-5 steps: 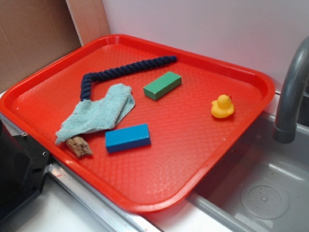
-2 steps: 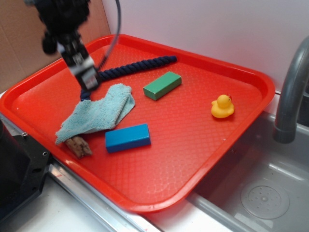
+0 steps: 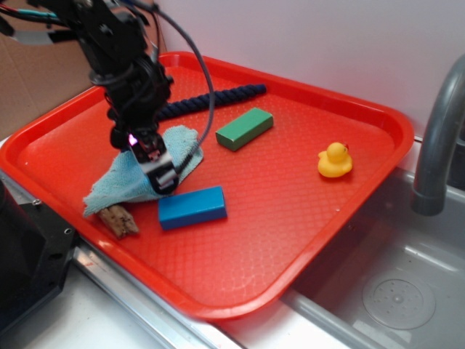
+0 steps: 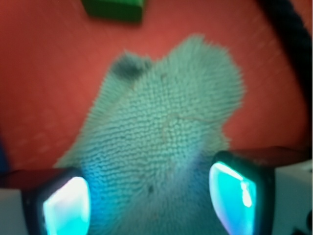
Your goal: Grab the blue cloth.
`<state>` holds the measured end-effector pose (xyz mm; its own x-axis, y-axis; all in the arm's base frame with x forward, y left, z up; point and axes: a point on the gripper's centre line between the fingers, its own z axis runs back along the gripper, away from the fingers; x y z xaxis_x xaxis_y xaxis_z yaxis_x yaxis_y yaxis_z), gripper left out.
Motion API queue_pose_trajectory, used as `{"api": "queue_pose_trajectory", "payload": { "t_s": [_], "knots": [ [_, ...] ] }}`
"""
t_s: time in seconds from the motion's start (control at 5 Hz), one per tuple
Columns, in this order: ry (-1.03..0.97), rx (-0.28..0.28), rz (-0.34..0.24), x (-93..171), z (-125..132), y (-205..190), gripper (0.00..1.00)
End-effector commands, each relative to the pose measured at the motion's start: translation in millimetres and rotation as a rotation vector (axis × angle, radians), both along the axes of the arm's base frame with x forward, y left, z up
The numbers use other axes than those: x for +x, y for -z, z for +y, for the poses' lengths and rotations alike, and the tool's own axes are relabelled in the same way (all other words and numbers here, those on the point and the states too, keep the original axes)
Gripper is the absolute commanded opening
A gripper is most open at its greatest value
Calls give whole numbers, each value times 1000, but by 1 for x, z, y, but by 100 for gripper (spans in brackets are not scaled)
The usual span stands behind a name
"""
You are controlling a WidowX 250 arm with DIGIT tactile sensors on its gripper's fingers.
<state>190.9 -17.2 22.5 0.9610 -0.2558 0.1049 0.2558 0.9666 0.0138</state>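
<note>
Exterior and wrist views. The blue cloth (image 3: 123, 185) lies crumpled on the left part of the red tray (image 3: 290, 240), its long axis running from the tray's near-left edge up toward the green block (image 3: 245, 129); the narrow end points near-left, the broader folded end far-right. In the wrist view the blue cloth (image 4: 161, 137) fills the centre, tapering toward a corner near the green block (image 4: 112, 9). The hand (image 3: 156, 169) stands over the middle of the cloth, fingers spread wide; in the wrist view the hand (image 4: 149, 198) shows one fingertip (image 4: 66, 205) at each side with cloth between them, holding nothing. Whether the tips touch the fabric cannot be told. The tray also holds a dark navy rope (image 3: 211, 100) behind the cloth, a blue block (image 3: 192, 207) just beside its near edge, a brown piece of wood (image 3: 118, 219) at its near-left tip, and a yellow duck (image 3: 335, 161) well apart to the right. A grey sink (image 3: 392, 291) adjoins the tray.
</note>
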Motion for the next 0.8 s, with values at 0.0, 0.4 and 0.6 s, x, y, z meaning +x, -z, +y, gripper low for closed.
{"api": "queue_pose_trajectory", "payload": {
  "t_s": [0.0, 0.4, 0.6],
  "knots": [
    [-84, -3, 15, 7, 2, 9, 0],
    [-121, -26, 30, 9, 11, -7, 0],
    [-148, -36, 34, 12, 20, -11, 0]
  ]
}}
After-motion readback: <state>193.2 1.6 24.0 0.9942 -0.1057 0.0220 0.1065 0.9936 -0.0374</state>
